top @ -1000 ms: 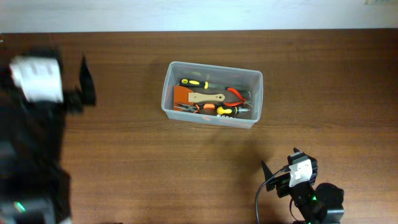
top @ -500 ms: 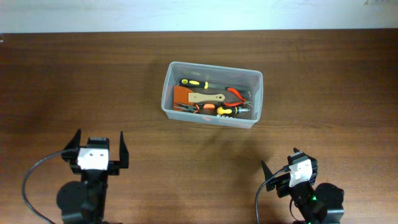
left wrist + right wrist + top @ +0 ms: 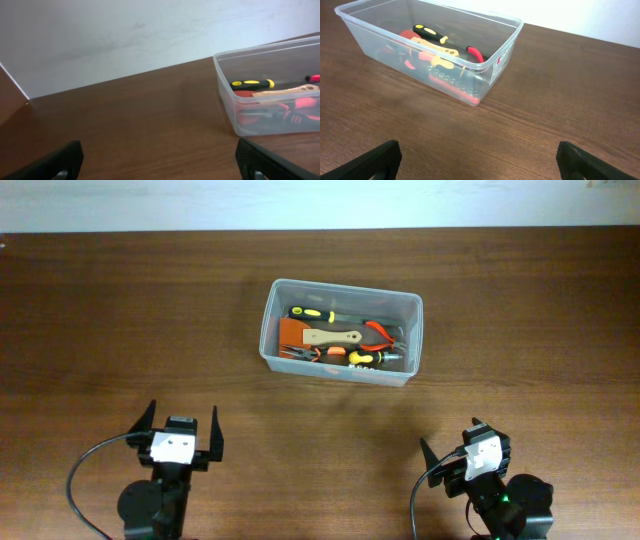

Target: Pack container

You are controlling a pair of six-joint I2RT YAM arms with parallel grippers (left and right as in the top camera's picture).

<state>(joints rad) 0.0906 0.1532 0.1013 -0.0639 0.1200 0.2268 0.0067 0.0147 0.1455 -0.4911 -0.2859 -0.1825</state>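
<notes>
Closest to us, at the table's near edge, the overhead view shows the left gripper [image 3: 181, 418] with its two black fingers [image 3: 146, 415] spread wide and nothing between them. The right gripper [image 3: 477, 150] is clearer from its own wrist camera. Its fingertips sit at the two bottom corners of the frame, wide apart, with only bare wood between. Neither wrist view shows the arms behind the fingers. Only the overhead gives us those, and the black cable [image 3: 80, 480] looping off the left arm.

Further out, well apart from both grippers, the container [image 3: 340, 369] stands upright on the brown table [image 3: 520, 310], a little right of centre. From above we can pick out its load: a yellow-and-black screwdriver [image 3: 312, 313], a wooden-handled scraper [image 3: 330, 337] with an orange blade, and red-handled pliers [image 3: 378, 331].

The right wrist view takes in the whole tub at an angle. It adds a label [image 3: 502, 60] on the short end wall and a row of small round pieces [image 3: 455, 86] along the bottom of the near wall. The left wrist view catches only one end of the tub, cut off by the frame edge.

Farthest back, the left wrist view shows a pale wall [image 3: 125, 35] rising behind the table. The overhead shows it only as a thin strip.
</notes>
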